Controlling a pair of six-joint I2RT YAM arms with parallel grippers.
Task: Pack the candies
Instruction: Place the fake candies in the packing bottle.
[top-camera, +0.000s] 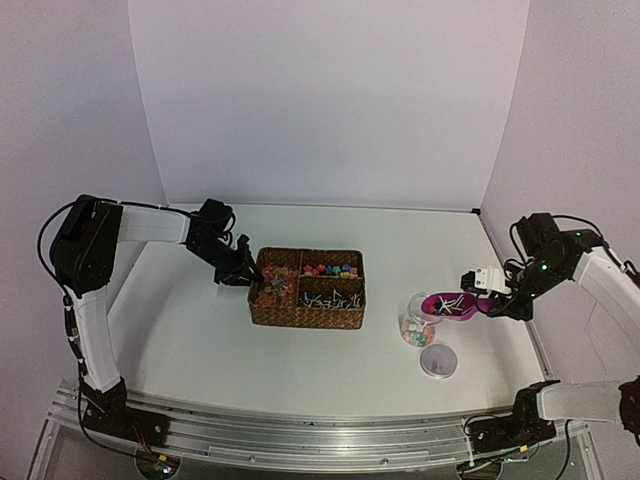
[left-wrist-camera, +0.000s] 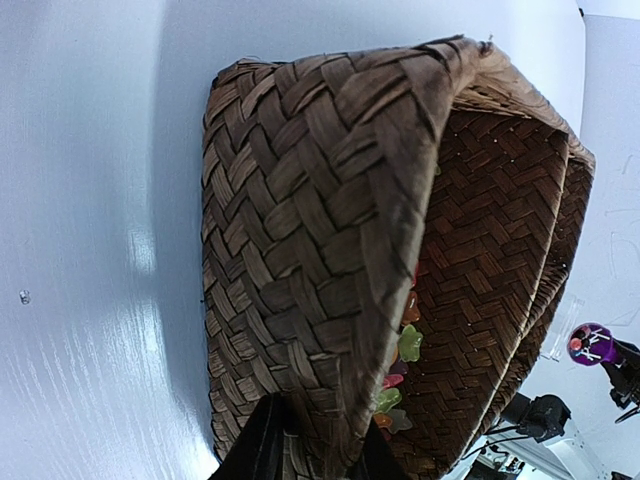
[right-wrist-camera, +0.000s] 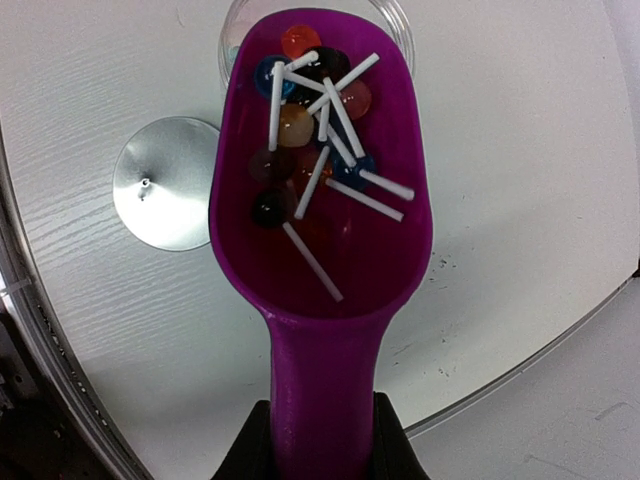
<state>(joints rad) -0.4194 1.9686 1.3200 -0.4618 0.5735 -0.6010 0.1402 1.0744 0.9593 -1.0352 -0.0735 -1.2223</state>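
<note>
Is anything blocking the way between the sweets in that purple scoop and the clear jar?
Nothing visible does. The right gripper holds the scoop with its tip over the jar, whose mouth is open. The lid lies flat on the table beside it. The candies look to have a free drop.

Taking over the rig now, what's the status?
Left pincer: shut on the basket at its left wall.
Right pincer: shut on the scoop handle. The scoop is loaded with candies, its tip over the open jar.
Lid: on the table, beside the jar.
Done: some candies are in the jar.
Left: tip this load in, scoop more from the basket, fit the lid.
</note>
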